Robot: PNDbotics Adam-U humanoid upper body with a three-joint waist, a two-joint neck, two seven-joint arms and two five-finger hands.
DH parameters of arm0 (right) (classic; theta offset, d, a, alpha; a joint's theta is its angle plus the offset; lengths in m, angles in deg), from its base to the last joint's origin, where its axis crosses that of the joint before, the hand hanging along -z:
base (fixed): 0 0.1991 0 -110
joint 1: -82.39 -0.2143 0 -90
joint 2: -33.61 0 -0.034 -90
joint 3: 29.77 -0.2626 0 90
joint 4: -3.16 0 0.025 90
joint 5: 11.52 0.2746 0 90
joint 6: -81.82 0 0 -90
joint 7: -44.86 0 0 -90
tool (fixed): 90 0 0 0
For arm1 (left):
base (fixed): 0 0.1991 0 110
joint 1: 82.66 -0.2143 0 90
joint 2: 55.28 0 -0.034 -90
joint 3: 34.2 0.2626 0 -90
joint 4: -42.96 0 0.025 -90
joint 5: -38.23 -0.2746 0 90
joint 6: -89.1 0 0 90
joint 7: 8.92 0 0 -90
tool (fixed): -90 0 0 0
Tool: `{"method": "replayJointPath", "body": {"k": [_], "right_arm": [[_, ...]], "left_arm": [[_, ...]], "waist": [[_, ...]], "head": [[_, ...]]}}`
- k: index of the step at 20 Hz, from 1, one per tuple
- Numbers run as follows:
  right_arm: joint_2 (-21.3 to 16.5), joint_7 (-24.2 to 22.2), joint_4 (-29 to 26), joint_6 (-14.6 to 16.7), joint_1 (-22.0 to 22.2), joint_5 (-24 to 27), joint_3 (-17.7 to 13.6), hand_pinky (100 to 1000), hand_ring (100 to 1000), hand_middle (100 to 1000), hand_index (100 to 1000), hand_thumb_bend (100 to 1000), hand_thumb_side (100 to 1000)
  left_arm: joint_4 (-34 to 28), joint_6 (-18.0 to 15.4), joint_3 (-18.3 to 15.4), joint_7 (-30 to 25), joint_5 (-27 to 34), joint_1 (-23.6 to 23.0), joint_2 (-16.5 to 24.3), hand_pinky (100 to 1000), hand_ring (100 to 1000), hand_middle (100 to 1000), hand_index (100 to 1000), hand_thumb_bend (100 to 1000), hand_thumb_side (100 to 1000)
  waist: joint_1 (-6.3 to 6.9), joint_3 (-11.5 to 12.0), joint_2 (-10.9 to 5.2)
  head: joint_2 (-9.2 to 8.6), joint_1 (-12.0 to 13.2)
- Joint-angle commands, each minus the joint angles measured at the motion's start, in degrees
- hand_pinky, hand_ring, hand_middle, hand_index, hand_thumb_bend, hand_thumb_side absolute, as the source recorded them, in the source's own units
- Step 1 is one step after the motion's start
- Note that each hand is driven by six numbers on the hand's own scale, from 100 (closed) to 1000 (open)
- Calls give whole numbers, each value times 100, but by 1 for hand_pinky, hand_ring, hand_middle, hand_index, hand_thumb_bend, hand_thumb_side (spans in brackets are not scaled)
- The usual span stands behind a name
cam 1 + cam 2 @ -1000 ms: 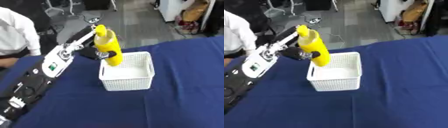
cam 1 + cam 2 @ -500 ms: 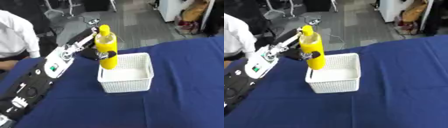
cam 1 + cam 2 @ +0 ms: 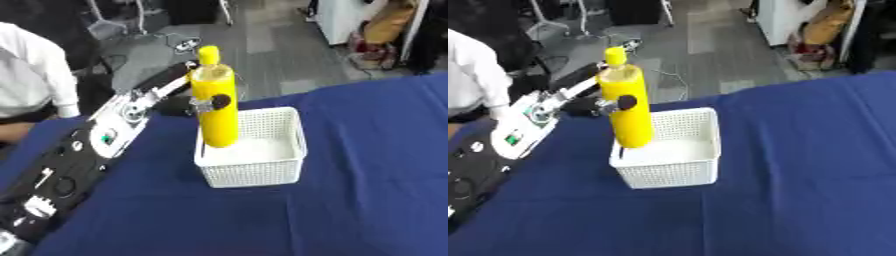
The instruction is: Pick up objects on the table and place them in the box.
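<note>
The table [image 3: 350, 200], covered in a dark blue cloth, fills the lower part of both views. The robot's left arm [image 3: 87, 150], black with white panels, is stretched across it from the lower left corner up toward the middle.

A white mesh box [image 3: 254, 150] stands on the cloth near the middle of the table, open at the top, with nothing seen on its pale floor apart from the bottle's base.

A tall yellow bottle [image 3: 216, 107] with a narrow yellow cap is held upright at the box's left wall, its lower end inside the rim; whether its base touches the floor of the box cannot be told. The bottle's upper half rises well above the rim.

The left hand [image 3: 197, 104] is seen at the bottle's left side, about mid-height. Its dark fingers are curled round the yellow body, and one rounded fingertip [image 3: 220, 101] is seen across the front of the bottle.

In the right eye view the bottle [image 3: 627, 107] is set further left in the picture and more of the blue cloth to the right of the box [image 3: 671, 152] is shown; the left eye view shows more of the arm's lower length near the corner.

The right hand is seen in neither view.
</note>
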Motion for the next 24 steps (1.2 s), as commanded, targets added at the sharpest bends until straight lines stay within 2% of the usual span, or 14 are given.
{"method": "replayJointPath", "body": {"k": [1,6,12,13,15,16,17,19,23,24], "right_arm": [[-7,14,-58,-21,-123,-6,-4,293,377,478,637,100,954],[-5,17,-58,-24,-123,-9,-4,294,377,478,637,100,954],[4,20,-58,-32,-128,-9,-3,294,377,478,638,100,953],[7,20,-58,-34,-130,-9,-2,294,377,478,638,100,953],[11,19,-58,-38,-135,-9,-1,294,377,478,637,100,953],[12,20,-58,-39,-138,-9,-1,294,377,478,637,100,953],[14,21,-58,-41,-140,-9,-2,294,377,478,637,100,952],[17,24,-58,-43,-145,-9,-3,294,377,477,635,100,952],[20,34,-58,-45,-149,-10,-6,294,377,477,634,100,952],[20,35,-58,-45,-149,-10,-5,294,377,477,634,100,952]], "left_arm": [[-34,-1,-112,-36,22,77,222,694,827,842,861,416,1000],[-64,-2,-119,-3,38,82,236,726,842,860,875,445,1000],[-69,-17,-139,150,32,106,236,943,974,958,971,573,1000],[-75,-29,-144,207,15,114,236,963,983,964,976,541,1000],[-87,-56,-145,331,-42,116,238,991,997,976,990,587,1000],[-90,-69,-143,390,-72,112,239,998,1000,979,994,605,1000],[-92,-81,-144,446,-95,111,238,1000,1000,1000,1000,681,1000],[-99,-123,-147,578,-137,101,233,1000,1000,1000,1000,746,1000],[-87,-209,-127,761,-207,67,231,1000,1000,1000,1000,834,1000],[-78,-220,-123,779,-213,64,228,1000,1000,1000,1000,830,1000]], "waist": [[-16,2,-84],[-14,4,-84],[-11,0,-82],[-9,1,-81],[-5,0,-79],[-2,-1,-78],[0,-2,-78],[3,-4,-77],[4,-3,-75],[4,-2,-75]], "head": [[-93,30],[-99,25],[-103,24],[-106,28],[-111,33],[-115,33],[-117,33],[-120,33],[-121,26],[-121,25]]}}
